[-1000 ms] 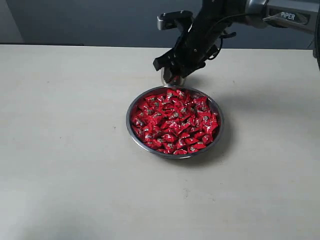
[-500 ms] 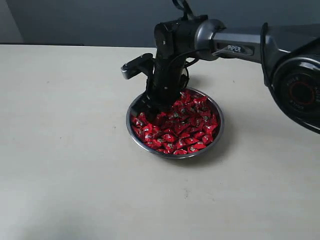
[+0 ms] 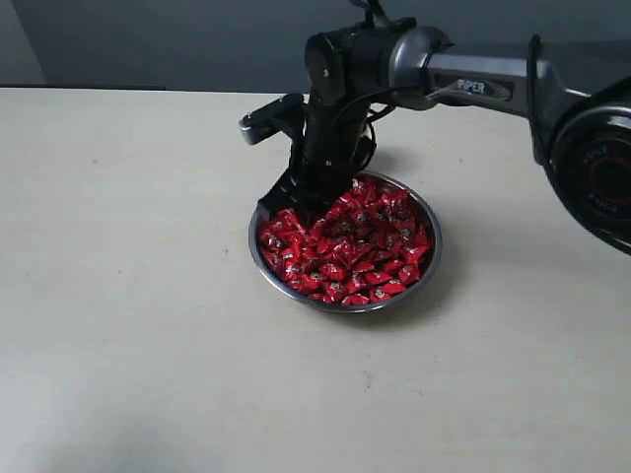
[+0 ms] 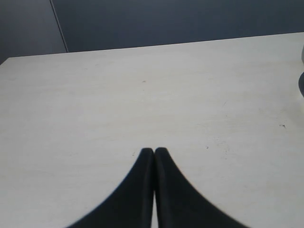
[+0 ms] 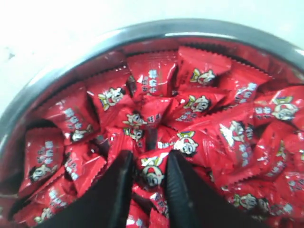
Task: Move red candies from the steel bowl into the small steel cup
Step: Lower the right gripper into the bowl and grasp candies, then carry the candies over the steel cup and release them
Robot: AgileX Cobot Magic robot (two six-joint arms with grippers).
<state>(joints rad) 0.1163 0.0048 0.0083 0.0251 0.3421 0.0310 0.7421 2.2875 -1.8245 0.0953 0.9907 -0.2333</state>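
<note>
The steel bowl (image 3: 341, 306) sits mid-table, heaped with red candies (image 3: 360, 246). My right gripper (image 3: 286, 205) reaches down over the bowl's back left part. In the right wrist view its fingers (image 5: 149, 159) press both sides of one red candy (image 5: 153, 172) on top of the pile, just inside the bowl's rim (image 5: 142, 31). The small steel cup is hidden behind the right arm. My left gripper (image 4: 154, 151) is shut and empty above bare table, and it does not show in the exterior view.
The right arm (image 3: 473, 84) stretches from the right edge across the back of the table to the bowl. The pale tabletop (image 3: 128, 296) spreads round the bowl, with a dark wall behind it.
The right arm swung from behind the bowl, over the cup, down into the bowl's left part. It has since lifted slightly with its fingers on a candy.
</note>
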